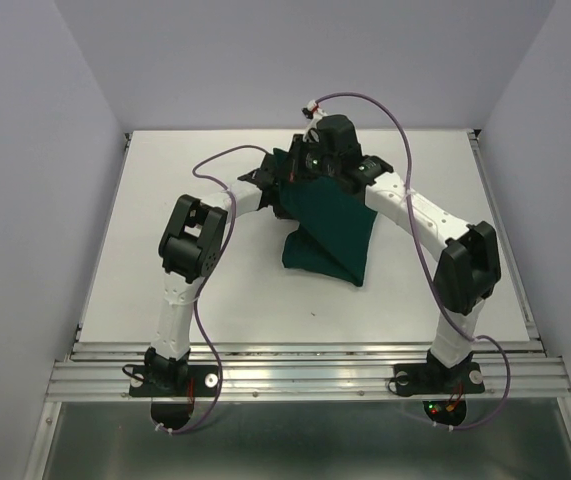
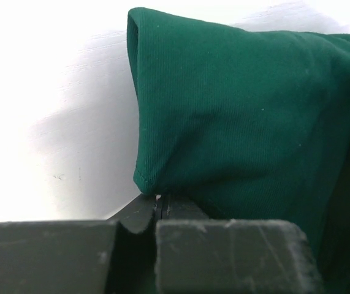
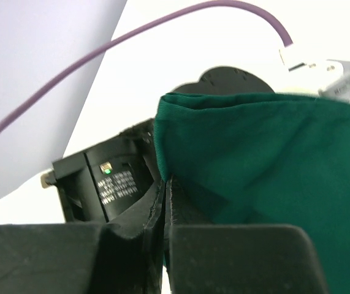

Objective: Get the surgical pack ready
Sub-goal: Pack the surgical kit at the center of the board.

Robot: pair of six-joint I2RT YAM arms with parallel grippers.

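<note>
- Holding the dark green drape (image 1: pixel 330 228) raised over the far middle of the table (image 1: pixel 165 200), with the upper edge lifted clear and the lower folds resting on the table's centre.
- Pinching one folded edge of the cloth in the left hand (image 2: pixel 160 202), with the jaws closed to a thin slit on the fabric.
- Clamping another part of the fold in the right hand (image 3: pixel 166 184), likewise shut tight on the cloth, just beside the left one above the table's far half.
- Judging the cloth to be soft, light and limp: sagging into a pouch below the two grips, offering no stiffness of its own, bunching wherever unsupported.
- Expecting no risk of breakage but some risk of slipping, with each bite taking in only a narrow strip of fine-woven fabric.
- Favouring grips at corners or doubled hems, well apart along one edge, for spreading it flat on the table rather than gathering it.
- Not telling from these views whether anything is wrapped inside the bundle resting on the table.
</note>
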